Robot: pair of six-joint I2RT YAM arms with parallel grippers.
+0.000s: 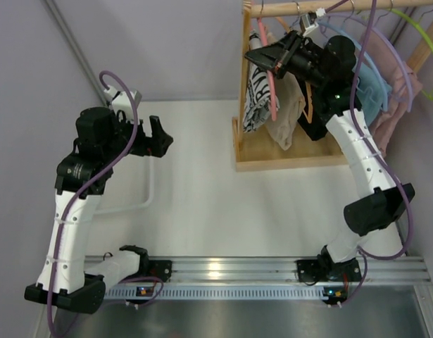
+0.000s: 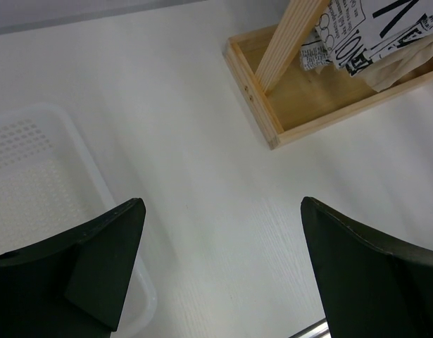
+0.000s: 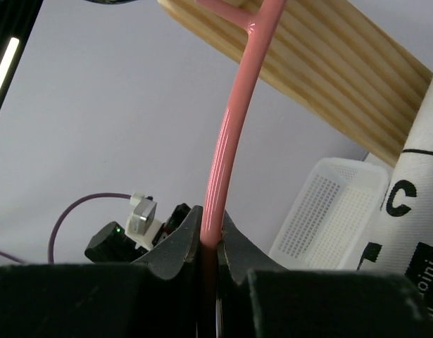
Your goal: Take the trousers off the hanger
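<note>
Left claw (image 1: 158,138): raised over the desk (image 1: 202,204), fingers wide apart, holding nothing; its wrist view shows bare desk between them
White perforated basket (image 2: 40,141): on the desk, beneath and left of that claw
Wooden rack (image 1: 286,153): tray base at the desk's far right, upright post at its left, rail across the top
Trousers (image 1: 255,98): black-and-white print, hanging at the rack's left end beside the post, against the pink hanger (image 1: 273,91)
Right claw (image 3: 210,229): up near the rail, fingers clamped together on the pink hanger's arm
Beige garment (image 1: 290,116): just right of the trousers
Blue garment (image 1: 377,91), pink garment (image 1: 398,98): further right, partly hidden by the right arm
</note>
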